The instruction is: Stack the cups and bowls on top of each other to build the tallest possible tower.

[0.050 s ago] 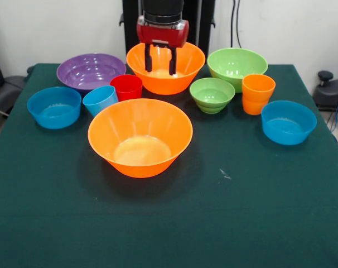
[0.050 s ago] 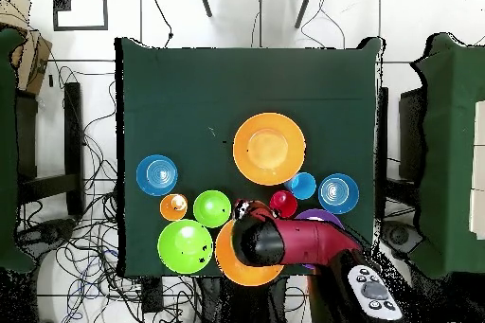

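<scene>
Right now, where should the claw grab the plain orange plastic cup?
Grip the orange plastic cup by its rim, coming straight down from above. It stands upright, mouth open, so one finger can go inside and one outside. The small green bowl crowds one side.

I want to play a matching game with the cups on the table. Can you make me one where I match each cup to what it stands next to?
Things:
1. red plastic cup
2. orange plastic cup
3. light blue plastic cup

Places:
A. right of the small green plastic bowl
B. between the small blue plastic bowl on the left and the red cup
C. just in front of the large purple plastic bowl

Pairs: 1-C, 2-A, 3-B
</scene>
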Motion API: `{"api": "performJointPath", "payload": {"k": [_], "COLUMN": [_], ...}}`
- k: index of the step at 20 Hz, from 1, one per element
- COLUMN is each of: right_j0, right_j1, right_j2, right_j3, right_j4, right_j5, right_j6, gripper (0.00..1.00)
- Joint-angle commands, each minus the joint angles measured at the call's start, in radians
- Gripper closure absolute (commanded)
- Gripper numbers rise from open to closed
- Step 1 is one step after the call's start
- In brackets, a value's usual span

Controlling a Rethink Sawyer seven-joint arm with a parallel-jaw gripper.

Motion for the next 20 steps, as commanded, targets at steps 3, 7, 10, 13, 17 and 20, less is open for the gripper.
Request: {"api": "performJointPath", "payload": {"k": [3, 7, 10, 13, 17, 20], "right_j0": [-0.001, -0.018, -0.047, -0.062, -0.059, -0.074], "right_j1": [0.06, 0.073, 0.092, 0.093, 0.1, 0.092], "right_j2": [0.094, 0.096, 0.113, 0.126, 0.126, 0.132], "right_j3": [-0.001, -0.012, -0.027, -0.029, -0.035, -0.024], "right_j4": [-0.093, -0.113, -0.125, -0.132, -0.137, -0.144], "right_j5": [-0.058, -0.065, -0.055, -0.046, -0.048, -0.044], "right_j6": [0.005, 0.002, -0.017, -0.021, -0.009, -0.012], "gripper": [0.0, 0.0, 0.0, 0.0, 0.0, 0.0]}}
